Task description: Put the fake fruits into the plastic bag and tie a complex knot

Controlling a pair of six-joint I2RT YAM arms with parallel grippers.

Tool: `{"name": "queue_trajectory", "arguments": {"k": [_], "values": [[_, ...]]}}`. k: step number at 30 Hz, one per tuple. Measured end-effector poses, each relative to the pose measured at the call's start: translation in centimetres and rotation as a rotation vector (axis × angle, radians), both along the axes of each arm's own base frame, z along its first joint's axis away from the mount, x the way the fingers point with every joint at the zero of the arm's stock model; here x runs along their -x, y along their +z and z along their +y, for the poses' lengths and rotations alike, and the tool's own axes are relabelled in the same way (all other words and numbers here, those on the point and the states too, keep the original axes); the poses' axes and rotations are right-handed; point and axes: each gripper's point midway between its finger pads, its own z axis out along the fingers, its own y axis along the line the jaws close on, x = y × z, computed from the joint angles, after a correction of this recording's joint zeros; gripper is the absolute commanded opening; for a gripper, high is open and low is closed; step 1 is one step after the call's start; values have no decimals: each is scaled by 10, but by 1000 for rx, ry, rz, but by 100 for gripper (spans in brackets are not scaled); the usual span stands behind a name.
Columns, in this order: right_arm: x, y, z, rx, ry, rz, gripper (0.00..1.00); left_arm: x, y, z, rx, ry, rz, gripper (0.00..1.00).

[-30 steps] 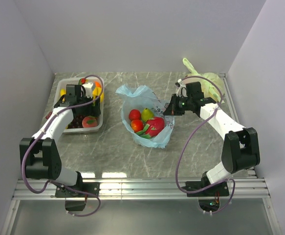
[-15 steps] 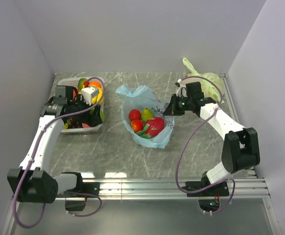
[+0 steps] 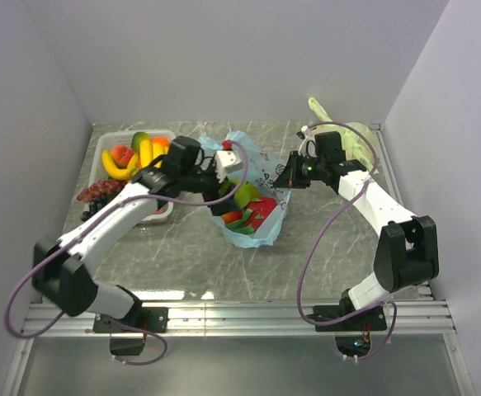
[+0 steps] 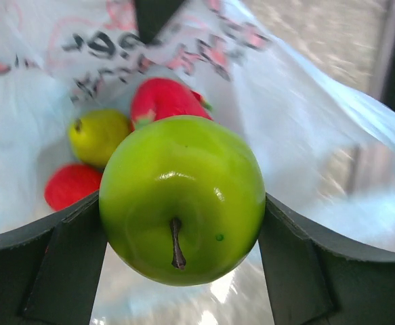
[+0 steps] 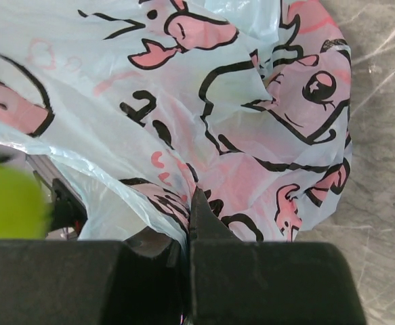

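Observation:
The light-blue plastic bag (image 3: pixel 261 177) lies open at the table's middle, with red, yellow and green fruits (image 3: pixel 248 216) inside. My left gripper (image 3: pixel 223 186) is shut on a green apple (image 4: pixel 182 198) and holds it over the bag's mouth; a yellow fruit (image 4: pixel 99 135) and red fruits (image 4: pixel 167 101) show below it in the bag. My right gripper (image 3: pixel 285 179) is shut on the bag's right edge (image 5: pixel 183 196) and holds it up. Bananas (image 3: pixel 141 157), a peach (image 3: pixel 122 154) and dark grapes (image 3: pixel 98 191) stay in the tray (image 3: pixel 162 213) at the left.
A pale yellow-green tied bag (image 3: pixel 351 136) lies at the back right behind the right arm. White walls close in the table on three sides. The left arm reaches across the table from the tray to the bag.
My left gripper has left the tray and swung right to the bag's mouth with the green apple in it. My right gripper has held the bag's edge and barely moved.

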Motion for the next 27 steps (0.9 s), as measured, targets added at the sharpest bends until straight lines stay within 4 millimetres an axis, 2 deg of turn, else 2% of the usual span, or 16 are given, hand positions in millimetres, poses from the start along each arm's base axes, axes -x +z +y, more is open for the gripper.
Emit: {"name": "queue_trajectory", "arguments": {"k": [4,9,10,11,14,18,22,24,27], "values": [[0,1,1,-6,-6,4,0,-34,-29,-28,-30,31,-15,61],[-2,1,0,-6,-20,9,0,-84,-66,-48,-75,138,-40,88],[-2,1,-1,-4,-24,9,0,-90,-70,-49,-81,152,-45,92],[-3,0,-2,-1,-30,8,0,-95,-75,-51,-85,165,-44,99],[-4,-1,-4,9,-41,7,0,-99,-74,-52,-78,172,-41,99],[-6,-2,-6,19,-53,4,0,-84,-44,-51,-26,126,-46,99],[-8,-2,-8,23,-62,3,0,-56,14,-33,77,84,-67,99],[-8,-2,-8,21,-59,1,0,-42,49,-12,149,83,-87,99],[-9,5,-2,5,-39,-22,0,-21,76,28,204,122,-76,97]]}}
